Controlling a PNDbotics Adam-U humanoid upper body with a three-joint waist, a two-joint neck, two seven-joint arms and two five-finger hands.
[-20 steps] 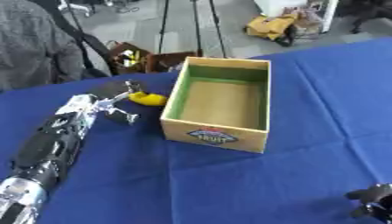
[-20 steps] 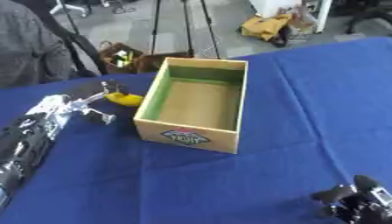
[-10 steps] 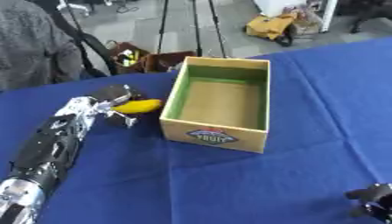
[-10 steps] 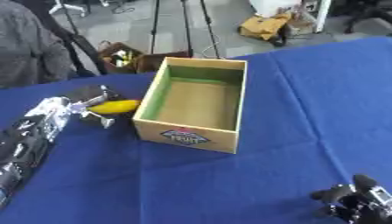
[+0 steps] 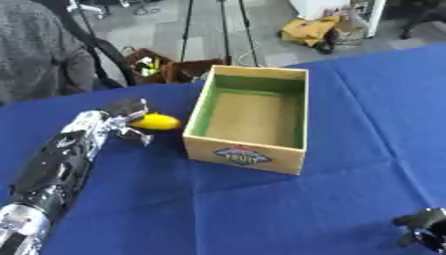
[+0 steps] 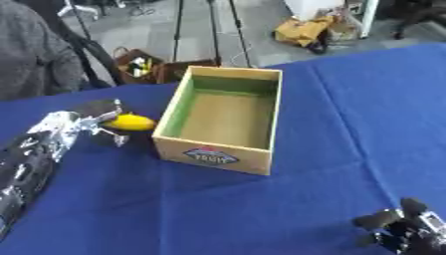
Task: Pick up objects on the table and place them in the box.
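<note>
A small yellow object [image 5: 155, 121], rounded like a lemon, is held just left of the cardboard box [image 5: 247, 153]. My left hand [image 5: 122, 118] is shut on it, with fingers above and below, low over the cloth. The box is open at the top, green inside along the walls, and nothing shows in it. My right hand [image 6: 405, 232] rests at the lower right corner over the blue cloth, fingers curled and holding nothing.
The blue cloth covers the table [image 5: 287, 209]. Beyond the far edge stand tripod legs [image 5: 222, 30], a basket of small items [image 5: 157, 67] and a person in grey [image 5: 39, 55]. Yellow bags [image 5: 313, 30] lie on the floor.
My left hand has closed on the yellow object. The right hand has stayed put.
</note>
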